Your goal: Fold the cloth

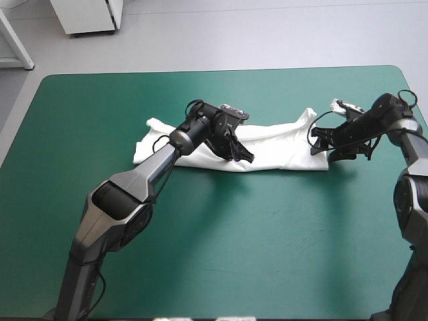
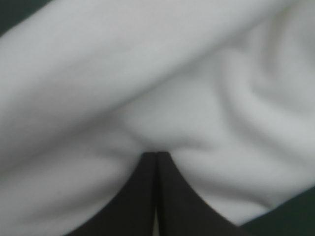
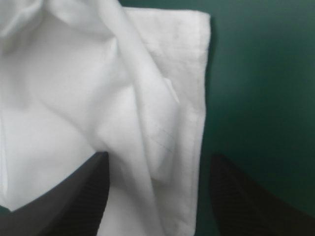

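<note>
Left claw (image 1: 245, 158): observe that its two black fingers (image 2: 142, 196) are pressed together into a single point. White fabric puckers right at the tip, so read this claw as pinched onto the T-shirt (image 1: 274, 144). The grip is at the garment's near edge, roughly midway along its length. Ahead of the tip you see only soft white folds.

Right claw (image 1: 326, 144): its fingers (image 3: 74, 196) stand wide apart and hold nothing. The right end of the T-shirt lies between them. One finger shows against the fabric; the other shows against bare teal-green table cover (image 1: 267, 234), just beyond the straight stitched edge. You cannot tell from these views whether either finger touches the fabric. A loose fold runs away from the claw across the cloth.

T-shirt: it lies as a long, narrow band running left to right across the far half of the table. Its left end is rumpled, and a small corner sticks out toward the far side near its right end. It lies well apart from every table edge, with open cover on all sides.
</note>
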{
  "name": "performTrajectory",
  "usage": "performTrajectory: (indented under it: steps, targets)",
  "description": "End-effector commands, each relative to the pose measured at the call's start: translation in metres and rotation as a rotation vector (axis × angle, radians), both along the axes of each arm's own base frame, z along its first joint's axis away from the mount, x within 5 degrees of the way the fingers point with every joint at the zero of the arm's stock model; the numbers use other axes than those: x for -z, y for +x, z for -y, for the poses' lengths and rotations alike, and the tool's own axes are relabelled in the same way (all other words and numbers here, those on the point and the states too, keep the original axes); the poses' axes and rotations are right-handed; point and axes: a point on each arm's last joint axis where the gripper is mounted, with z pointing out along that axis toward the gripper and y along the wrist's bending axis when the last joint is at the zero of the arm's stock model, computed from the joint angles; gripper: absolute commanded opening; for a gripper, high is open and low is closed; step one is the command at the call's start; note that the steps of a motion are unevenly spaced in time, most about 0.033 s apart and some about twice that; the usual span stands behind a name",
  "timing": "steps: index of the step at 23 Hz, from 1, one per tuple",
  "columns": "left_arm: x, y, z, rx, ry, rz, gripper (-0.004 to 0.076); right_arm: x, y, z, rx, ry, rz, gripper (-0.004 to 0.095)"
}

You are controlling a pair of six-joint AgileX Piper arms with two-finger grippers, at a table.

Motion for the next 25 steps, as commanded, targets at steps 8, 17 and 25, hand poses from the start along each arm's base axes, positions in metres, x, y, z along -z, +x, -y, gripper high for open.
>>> performTrajectory:
  steps: [8, 17, 25]
  targets:
    - [-0.024, -0.004, 0.001, -0.002, -0.038, 0.038, -0.0009, 0.006, 0.007, -0.036, -0.083, 0.059, -0.003, 0.0454]
    - [-0.024, -0.004, 0.000, -0.002, -0.036, 0.038, -0.0009, -0.066, 0.002, -0.057, -0.154, 0.028, 0.162, -0.0003]
    - [-0.024, -0.004, 0.001, -0.002, -0.039, 0.046, -0.0009, -0.172, -0.031, -0.075, -0.186, 0.125, 0.414, -0.0003]
